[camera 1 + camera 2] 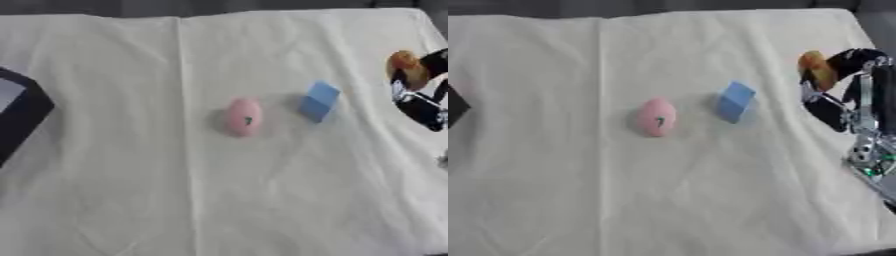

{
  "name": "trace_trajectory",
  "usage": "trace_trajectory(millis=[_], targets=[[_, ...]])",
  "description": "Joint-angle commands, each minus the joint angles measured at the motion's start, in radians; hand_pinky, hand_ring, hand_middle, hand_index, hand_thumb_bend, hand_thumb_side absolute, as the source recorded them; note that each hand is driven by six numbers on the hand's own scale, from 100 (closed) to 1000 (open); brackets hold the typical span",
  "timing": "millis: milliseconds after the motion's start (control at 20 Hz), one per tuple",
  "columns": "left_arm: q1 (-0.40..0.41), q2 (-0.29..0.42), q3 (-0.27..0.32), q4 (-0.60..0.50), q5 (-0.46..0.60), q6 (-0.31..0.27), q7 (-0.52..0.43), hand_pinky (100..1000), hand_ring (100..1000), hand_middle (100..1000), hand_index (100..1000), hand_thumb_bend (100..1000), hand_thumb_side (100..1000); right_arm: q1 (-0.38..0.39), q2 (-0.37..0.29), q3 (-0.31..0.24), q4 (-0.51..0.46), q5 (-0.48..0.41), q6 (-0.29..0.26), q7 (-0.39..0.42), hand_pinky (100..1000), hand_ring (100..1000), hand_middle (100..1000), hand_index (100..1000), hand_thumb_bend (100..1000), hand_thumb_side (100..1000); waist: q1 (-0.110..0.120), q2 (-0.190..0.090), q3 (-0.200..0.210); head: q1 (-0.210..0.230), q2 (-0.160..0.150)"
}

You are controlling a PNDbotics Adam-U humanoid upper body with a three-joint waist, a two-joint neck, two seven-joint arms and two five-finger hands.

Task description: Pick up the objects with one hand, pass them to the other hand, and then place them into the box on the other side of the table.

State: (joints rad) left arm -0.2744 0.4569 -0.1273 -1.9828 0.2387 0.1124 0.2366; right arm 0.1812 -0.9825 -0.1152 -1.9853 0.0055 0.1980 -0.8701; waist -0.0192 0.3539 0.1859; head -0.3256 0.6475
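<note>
- Right robot hand [839, 87] is up at the right edge of the desk, black fingers curled round an orange-yellow object [817, 70], which sits at the top of the grasp, clear of the cloth.
- Right eye view gives the better look: the silver and black forearm [866, 125] runs down the right side with a small green spot near its lower end. Left eye view cuts all that off and shows only the hand and the orange-yellow object against the frame edge.
- Left robot hand shows in neither view.
- Out on the white cloth [175, 190] covering the desk, 2 more objects lie near the middle: a pink oval object [242, 116] with a small dark mark on it, and a blue block [318, 101] lying flat at an angle, just to its right and a little farther back. They sit near each other but apart.
- Blue block is between the pink oval object and the right robot hand, well clear of the fingers.
- Over at the left edge, left eye view shows the dark box [19, 112] with a pale inside; right eye view catches only a dark corner of it.
</note>
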Motion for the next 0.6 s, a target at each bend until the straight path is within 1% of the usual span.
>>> trace_trajectory(millis=[50, 200, 250, 300, 600], targets=[[-0.020, 0.032, 0.002, -0.017, 0.004, -0.006, -0.006, 908, 776, 677, 761, 100, 832, -0.014, -0.040, 0.000, -0.015, -0.014, -0.043, 0.009, 213, 485, 435, 450, 194, 100, 0.012, -0.043, -0.001, 0.013, 0.006], [-0.040, 0.042, -0.004, -0.017, 0.008, -0.017, -0.018, 906, 777, 678, 761, 100, 822, -0.036, -0.047, 0.016, -0.015, -0.025, -0.063, 0.033, 211, 484, 435, 448, 188, 100, 0.013, -0.050, 0.001, 0.017, 0.011], [-0.046, 0.044, -0.007, -0.017, 0.009, -0.022, -0.025, 905, 775, 678, 761, 100, 820, -0.046, -0.048, 0.022, -0.015, -0.031, -0.065, 0.041, 211, 484, 434, 447, 265, 100, 0.013, -0.053, 0.002, 0.017, 0.013], [-0.055, 0.047, -0.010, -0.017, 0.011, -0.028, -0.033, 905, 777, 678, 761, 100, 814, -0.057, -0.050, 0.028, -0.015, -0.036, -0.067, 0.049, 211, 484, 435, 447, 185, 100, 0.014, -0.055, 0.004, 0.016, 0.015], [-0.101, 0.063, -0.026, -0.017, 0.013, -0.075, -0.088, 899, 777, 679, 762, 100, 784, -0.132, -0.063, 0.061, -0.015, -0.065, -0.070, 0.094, 214, 482, 434, 444, 176, 100, 0.018, -0.071, 0.013, 0.010, 0.027]])
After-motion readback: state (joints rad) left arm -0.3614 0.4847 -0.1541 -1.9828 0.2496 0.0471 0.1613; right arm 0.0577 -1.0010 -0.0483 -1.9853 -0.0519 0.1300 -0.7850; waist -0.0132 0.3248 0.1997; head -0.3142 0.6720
